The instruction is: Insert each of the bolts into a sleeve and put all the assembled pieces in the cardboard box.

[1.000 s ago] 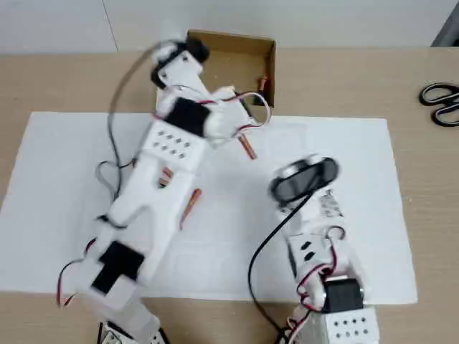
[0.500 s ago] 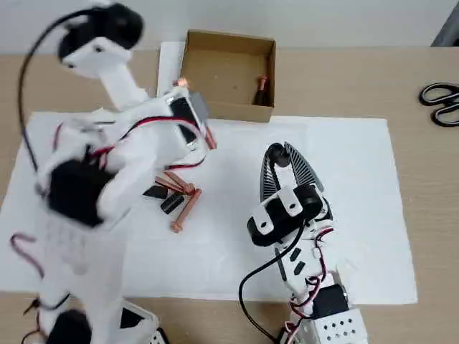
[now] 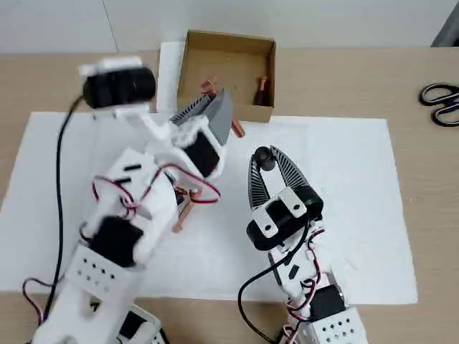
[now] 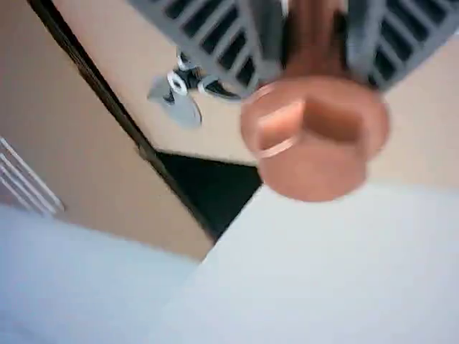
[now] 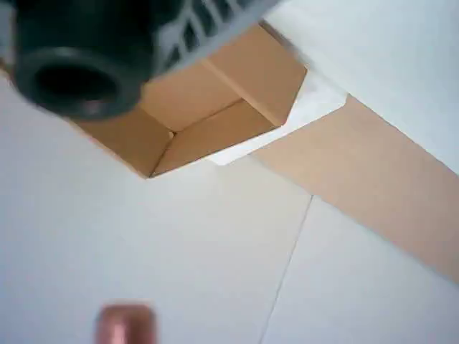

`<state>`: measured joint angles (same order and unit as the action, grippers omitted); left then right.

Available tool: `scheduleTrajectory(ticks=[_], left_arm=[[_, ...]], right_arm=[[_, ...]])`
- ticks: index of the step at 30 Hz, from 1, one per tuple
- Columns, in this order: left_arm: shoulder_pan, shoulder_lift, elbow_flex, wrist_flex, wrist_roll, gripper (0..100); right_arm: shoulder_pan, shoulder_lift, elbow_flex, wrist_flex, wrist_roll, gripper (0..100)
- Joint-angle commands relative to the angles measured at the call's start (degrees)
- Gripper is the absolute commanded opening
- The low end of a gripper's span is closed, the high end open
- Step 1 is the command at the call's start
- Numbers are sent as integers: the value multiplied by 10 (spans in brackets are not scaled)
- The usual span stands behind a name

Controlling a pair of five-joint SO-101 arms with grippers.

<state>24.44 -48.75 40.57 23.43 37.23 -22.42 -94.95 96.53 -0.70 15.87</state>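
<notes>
My left gripper [image 3: 219, 104] is shut on a copper bolt [image 3: 237, 130], held just in front of the cardboard box [image 3: 215, 109]. In the left wrist view the bolt's head [image 4: 315, 136] sticks out between the grey fingers [image 4: 208, 36]. My right gripper [image 3: 267, 152] is shut on a black sleeve [image 3: 267, 160] to the right of the bolt. Its open bore [image 5: 77, 79] faces the right wrist camera, and the bolt's tip [image 5: 126, 324] shows nearby. One assembled piece [image 3: 262, 90] lies in the box. More bolts [image 3: 185, 208] lie on the paper, partly under the left arm.
A white paper sheet [image 3: 358, 215] covers the middle of the wooden table [image 3: 358, 79]. Scissors [image 3: 440, 102] lie at the far right edge; they also show as scissors [image 4: 183, 89] in the left wrist view. Another white sheet [image 3: 168, 64] lies left of the box.
The left arm has swung about and its gripper with the bolt now sits by the box's front wall. The right gripper stayed in view holding the sleeve and shifted slightly left.
</notes>
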Motion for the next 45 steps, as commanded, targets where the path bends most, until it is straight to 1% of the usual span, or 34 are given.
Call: scheduleTrajectory(ticks=[1,2,3,6,8,12,15,19,26,28,32,35,38,41,43,45], left_arm=[[8,-54,113,-209,-71,7],[17,-57,131,-236,-83,7],[26,-58,142,-247,-91,7],[62,-57,148,-246,-96,7],[74,-61,145,-246,-96,7],[76,-62,149,-246,-96,7],[80,-57,163,-236,-98,7],[85,-58,198,-231,-131,7],[85,-57,214,-231,-131,7],[85,-57,227,-240,-132,7],[86,-57,276,-283,-133,7],[86,-62,297,-284,-136,7],[85,-62,297,-282,-176,12],[90,-62,294,-240,-228,50],[101,-61,285,-193,-253,113],[110,-58,265,-148,-260,182]], right_arm=[[-2,-11,4,-12,-8,5],[-2,-11,4,-12,-8,5],[-2,-11,4,-12,-8,5],[-2,-7,4,-12,-8,5],[-2,-7,4,3,-8,5],[-2,-11,4,45,-9,5],[-2,-11,3,43,-9,5],[-2,-11,4,44,-9,5],[-2,-11,4,44,-9,5],[-2,-11,3,44,-9,5],[-2,-11,3,43,-9,5],[-2,-11,3,43,-9,5],[-2,-11,3,43,-9,5],[0,-11,-8,44,-9,5],[0,-11,-18,46,-9,5],[1,-11,-21,48,-9,5]])
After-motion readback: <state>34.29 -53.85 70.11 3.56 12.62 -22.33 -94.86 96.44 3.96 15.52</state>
